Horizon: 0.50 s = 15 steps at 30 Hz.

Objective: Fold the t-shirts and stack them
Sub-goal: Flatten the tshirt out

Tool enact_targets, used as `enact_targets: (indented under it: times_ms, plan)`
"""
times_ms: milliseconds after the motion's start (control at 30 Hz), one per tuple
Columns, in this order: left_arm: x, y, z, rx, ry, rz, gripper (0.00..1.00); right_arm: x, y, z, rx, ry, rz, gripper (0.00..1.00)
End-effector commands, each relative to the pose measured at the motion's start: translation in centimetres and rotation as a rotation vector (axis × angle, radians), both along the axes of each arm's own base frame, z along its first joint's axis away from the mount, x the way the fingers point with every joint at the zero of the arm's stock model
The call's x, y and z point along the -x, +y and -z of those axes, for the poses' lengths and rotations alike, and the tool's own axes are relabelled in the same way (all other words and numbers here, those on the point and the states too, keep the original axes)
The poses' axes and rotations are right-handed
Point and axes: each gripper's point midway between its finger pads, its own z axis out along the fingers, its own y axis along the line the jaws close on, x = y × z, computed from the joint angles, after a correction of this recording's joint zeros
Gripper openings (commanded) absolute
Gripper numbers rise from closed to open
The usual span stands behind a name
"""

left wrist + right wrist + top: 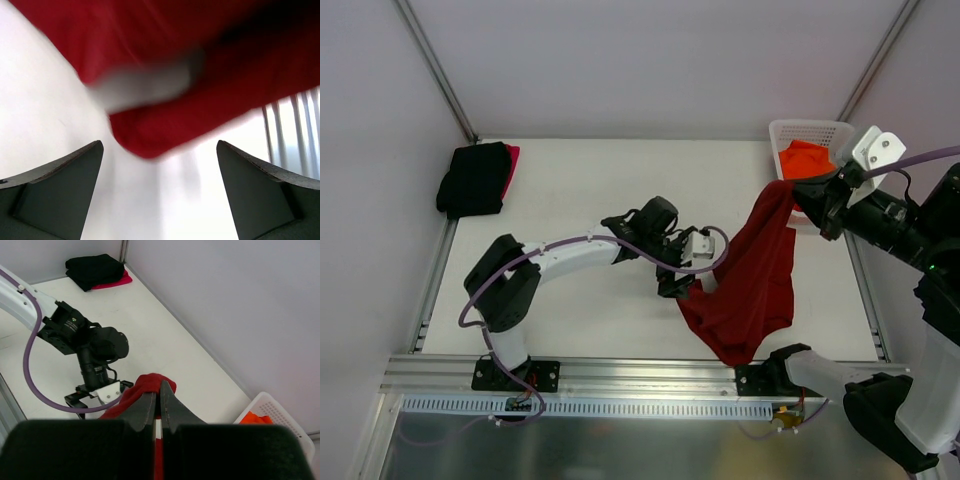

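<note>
A dark red t-shirt [755, 285] hangs from my right gripper [800, 188], which is shut on a bunched edge of it [150, 385] above the table's right side. Its lower end drags on the table near the front edge. My left gripper [678, 285] is open, low at the shirt's left edge; in the left wrist view the blurred red cloth [165, 75] lies just ahead of the empty fingers [75, 175]. A folded black t-shirt [475, 178] rests on a bright red one [512, 160] at the back left corner. An orange t-shirt [805, 157] lies in the basket.
The white lattice basket [810, 128] stands at the back right corner, right behind my right gripper. White walls close the back and both sides. A metal rail [620, 372] runs along the front edge. My left arm [85, 345] reaches across the table's middle.
</note>
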Motion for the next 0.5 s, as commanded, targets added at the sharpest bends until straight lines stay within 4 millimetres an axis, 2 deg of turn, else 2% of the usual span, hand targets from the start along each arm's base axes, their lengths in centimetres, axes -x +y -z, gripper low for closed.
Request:
enact_targets:
  times_ms: [0, 67, 133, 200, 267, 333, 467]
  plan:
    - [0.7, 4.6, 0.6, -0.067, -0.073, 0.024, 0.99, -0.9, -0.3, -1.3, -0.013, -0.047, 0.034, 0.0]
    - [1.0, 6.2, 1.9, -0.102, -0.041, 0.018, 0.99, -1.2, -0.2, -1.3, -0.019, -0.037, 0.033, 0.0]
    - [3.6, 6.6, 2.8, -0.122, 0.047, 0.078, 0.99, -1.7, 0.0, -1.3, -0.02, -0.03, 0.035, 0.0]
    - [5.0, 6.5, 3.9, -0.15, 0.076, 0.113, 0.99, -2.0, 0.1, -1.4, -0.025, -0.022, 0.036, 0.0]
    - [5.5, 5.8, 4.8, -0.166, 0.106, 0.128, 0.99, -2.3, 0.2, -1.3, -0.025, -0.014, 0.038, 0.0]
    - [5.5, 4.8, 4.5, -0.151, 0.152, 0.125, 0.99, -2.4, 0.2, -1.2, -0.025, -0.011, 0.041, 0.0]
    - [4.5, 3.3, 4.7, -0.116, 0.131, 0.103, 0.99, -2.4, -0.2, -1.3, -0.025, -0.02, 0.061, 0.0]
